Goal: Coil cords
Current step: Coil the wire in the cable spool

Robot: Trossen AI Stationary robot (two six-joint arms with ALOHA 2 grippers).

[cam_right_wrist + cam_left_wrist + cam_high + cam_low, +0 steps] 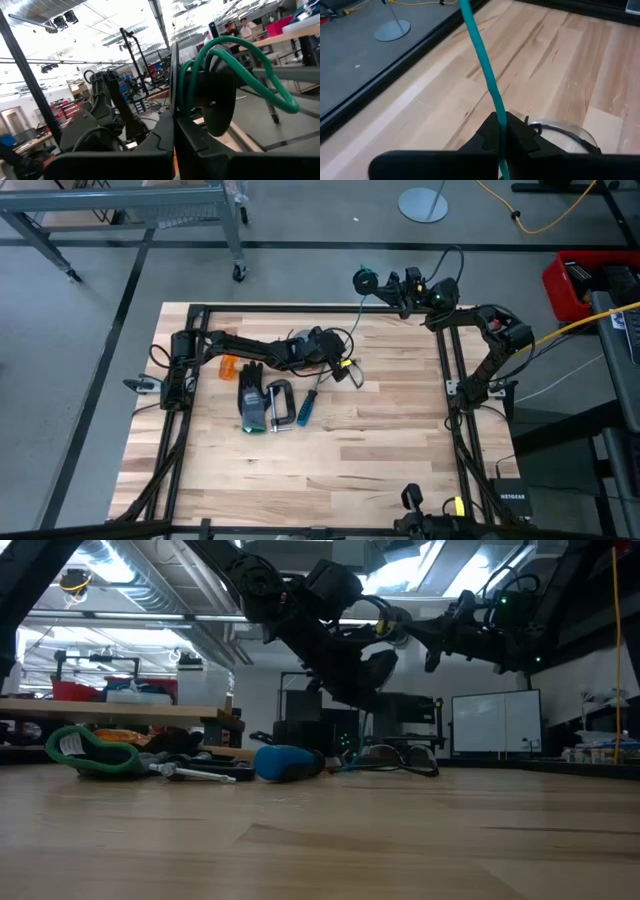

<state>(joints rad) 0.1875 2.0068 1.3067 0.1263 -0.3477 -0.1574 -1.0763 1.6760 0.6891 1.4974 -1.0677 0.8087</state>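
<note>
Teal cord (485, 75) nipped in closed left pincer (502, 132); its coil (220, 85) in closed right pincer (174, 125), wrist views only.

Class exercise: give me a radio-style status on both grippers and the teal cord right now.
Left gripper shut on teal cord, above the table's middle. Right gripper shut, at the far edge, cord coil looped before it. Nothing blocking the cord.

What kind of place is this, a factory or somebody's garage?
Most likely a robotics lab or workshop. A butcher-block table sits inside a black frame carrying two robot arms, and hand tools lie on it: a blue-handled screwdriver and a work glove. Beyond it are shelves, exposed ceiling ducts and a whiteboard.
</note>
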